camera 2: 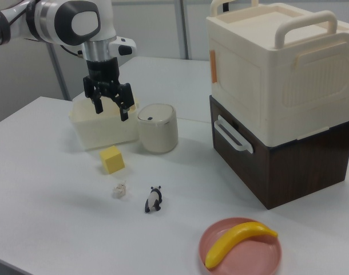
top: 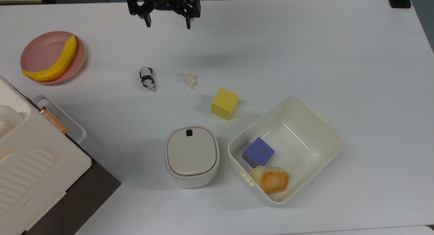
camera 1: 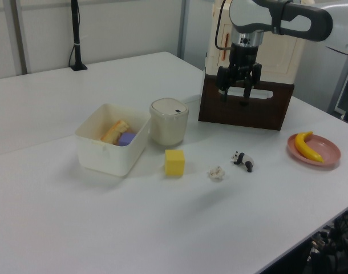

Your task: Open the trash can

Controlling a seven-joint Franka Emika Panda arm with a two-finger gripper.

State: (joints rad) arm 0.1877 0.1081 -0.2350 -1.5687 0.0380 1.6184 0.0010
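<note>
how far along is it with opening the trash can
Nothing looks done yet: the trash can sits with its lid flat and shut, and the black button at its rim is untouched. In hand: nothing; the claw is open, empty and raised above the table's far edge in the top view, apart from the can. Left: reach the can, press the button or lift the lid.
</note>
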